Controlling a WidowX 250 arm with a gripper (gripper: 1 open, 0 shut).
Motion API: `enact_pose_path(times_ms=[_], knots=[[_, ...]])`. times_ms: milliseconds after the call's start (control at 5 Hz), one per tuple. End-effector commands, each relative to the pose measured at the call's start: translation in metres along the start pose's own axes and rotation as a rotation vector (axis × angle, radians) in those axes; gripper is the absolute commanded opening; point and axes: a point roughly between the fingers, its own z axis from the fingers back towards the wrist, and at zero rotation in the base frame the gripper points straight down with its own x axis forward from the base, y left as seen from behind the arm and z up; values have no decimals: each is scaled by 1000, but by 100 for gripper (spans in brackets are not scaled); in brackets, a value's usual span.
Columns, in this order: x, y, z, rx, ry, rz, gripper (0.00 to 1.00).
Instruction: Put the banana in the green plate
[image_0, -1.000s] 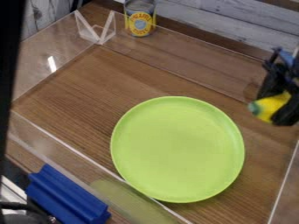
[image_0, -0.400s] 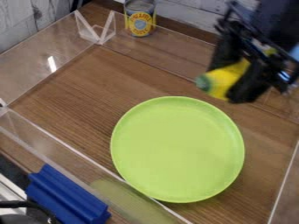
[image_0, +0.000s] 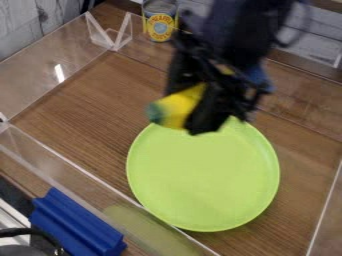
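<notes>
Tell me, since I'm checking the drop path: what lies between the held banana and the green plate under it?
Nothing: in the camera view the banana hangs in the end effector over the plate's bare far edge.

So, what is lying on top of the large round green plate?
The lime-green plastic plate shows only bare surface. The black claw holding the small yellow toy banana covers its far rim, so that part cannot be seen.

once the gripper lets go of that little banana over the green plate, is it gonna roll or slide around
The banana, clamped in the gripper, looks like a small, smooth toy, so it is probably light and stiff. Its curved shape likely makes it rock or skid a little rather than roll far. The green plate looks flat and slick, but its low rim should probably stop a slide.
</notes>
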Motion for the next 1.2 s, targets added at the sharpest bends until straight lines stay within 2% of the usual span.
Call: enact_pose_path(times_ms=[0,400,1000], knots=[[-8,17,-5,-2,-40,16,0],[5,1,-19,-9,-40,35,0],[15,-7,-39,-36,-56,155,0]])
